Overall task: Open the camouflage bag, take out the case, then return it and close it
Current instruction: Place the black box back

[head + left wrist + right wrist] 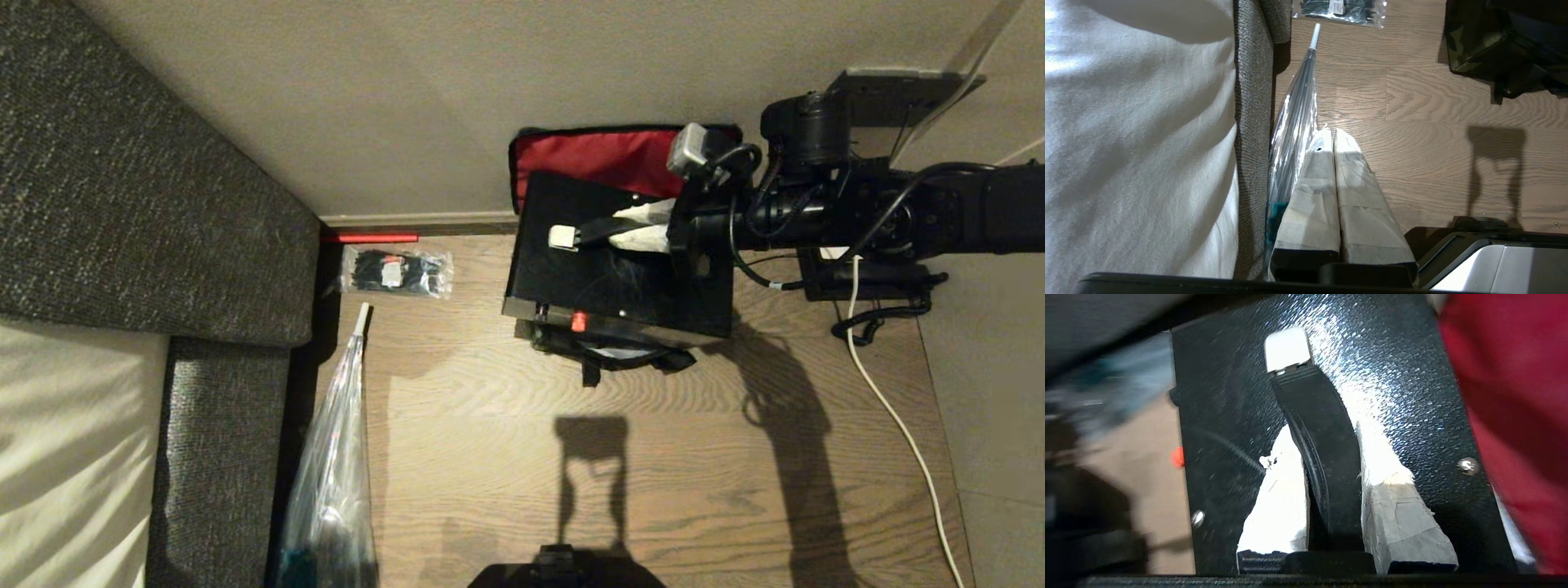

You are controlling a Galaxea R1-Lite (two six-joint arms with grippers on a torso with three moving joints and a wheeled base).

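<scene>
Nearest our head camera, a dark part of our own body shows at the lower edge of the wooden floor [653, 457], with a clear umbrella [335, 457] lying beside the grey sofa [147, 204] on our left. Farther out, against the wall, we see the camouflage bag [608, 353] with its red-lined lid [596, 159] thrown back. Only a strip of its dark camouflage body and a black strap show under the case [612, 278]. The case is a black box with a grained, glinting top, small rivets, a red spot on its front edge and a black handle [1323, 457] ending in a white tab. It sits over the bag's mouth, hiding most of it; we cannot tell whether it rests in the bag or hangs above it.

Our right gripper [645, 226] reaches in from the right, its taped fingers [1400, 514] pinching the case's handle between them at a narrow gap.

Our left gripper [1333, 139] hangs low beside the sofa and umbrella, its two taped fingers pressed together on nothing. A packet of black ties [396, 272] lies by the wall, well apart from the bag, and a black phone [865, 282] with a white cable sits past the bag on our right.
</scene>
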